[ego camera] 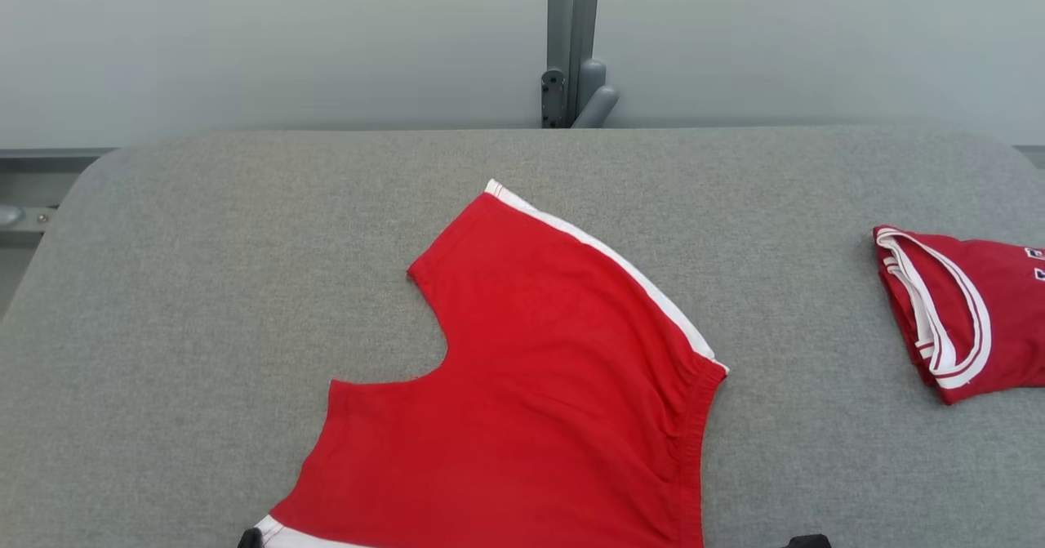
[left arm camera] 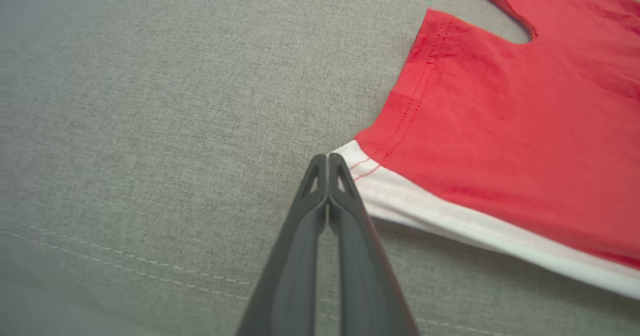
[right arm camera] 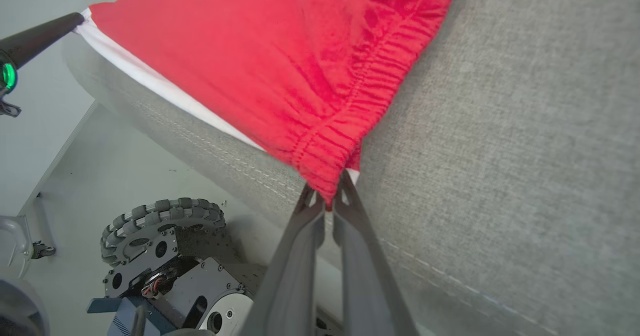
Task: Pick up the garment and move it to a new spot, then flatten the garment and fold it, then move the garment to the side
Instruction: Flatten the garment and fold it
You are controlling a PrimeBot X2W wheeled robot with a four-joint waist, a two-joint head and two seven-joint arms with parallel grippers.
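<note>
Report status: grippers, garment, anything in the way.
Left gripper shut on white-edged corner of red shorts. Right gripper shut on waistband corner. Shorts spread on table. Folded shirt far right, clear.

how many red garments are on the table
2: red shorts spread in the middle; a folded red garment at the right, partly cut off, so more may lie beyond.

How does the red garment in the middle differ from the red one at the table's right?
The middle garment lies spread flat; the folded garment is a compact stack. The middle garment is pinched at its near corners by the left end effector and right end effector; the folded garment lies untouched. Both are red with white trim.
</note>
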